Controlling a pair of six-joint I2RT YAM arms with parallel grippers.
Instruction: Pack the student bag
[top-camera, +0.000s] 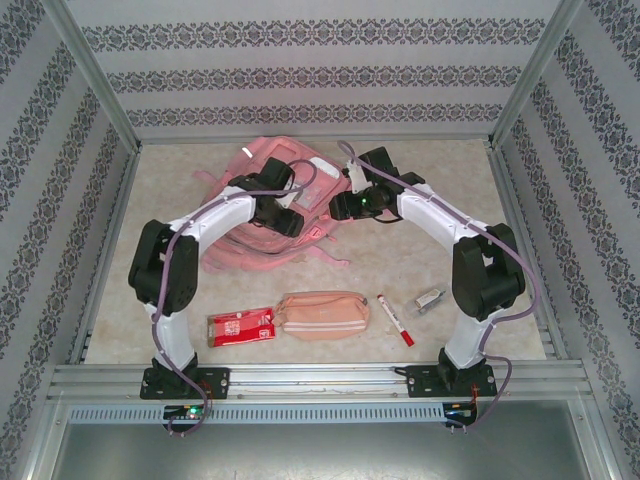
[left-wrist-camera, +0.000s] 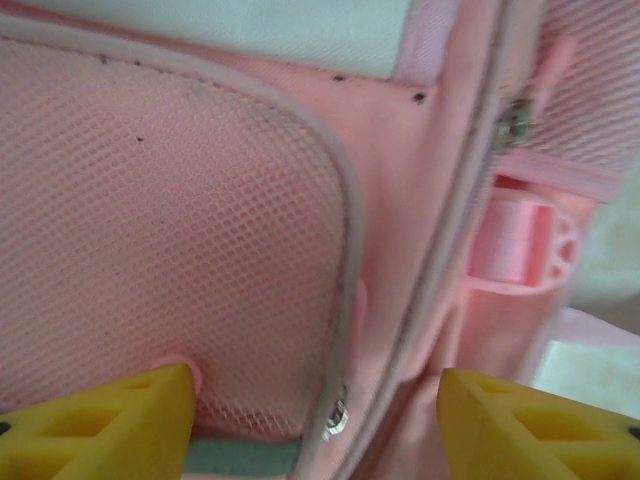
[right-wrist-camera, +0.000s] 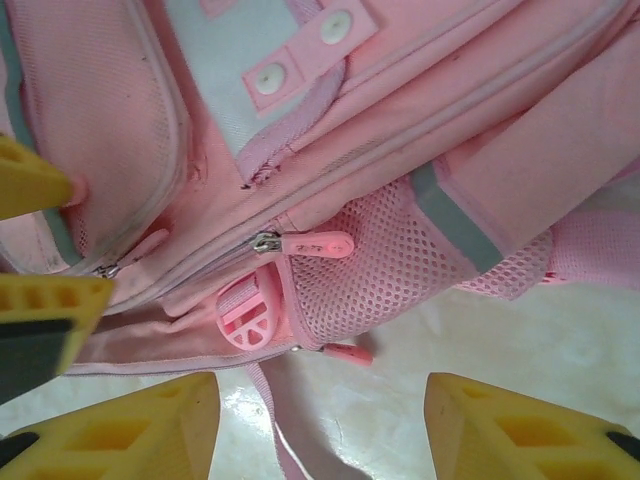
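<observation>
On the far half of the table, seen from above, the student bag lies flat with its top near the back wall. My left gripper and right gripper hang close together over it. Along the near edge a red packet, a pink pouch, a marker and a small grey object lie in a row, well apart from the bag. The right edge of the table is free.

From my left wrist, my left fingers stand apart and clamp nothing. One tip touches the mesh pocket.

From my right wrist, my right fingers are also apart, over the bag's edge and bare table. This view adds a zipper pull and a side net pocket.
</observation>
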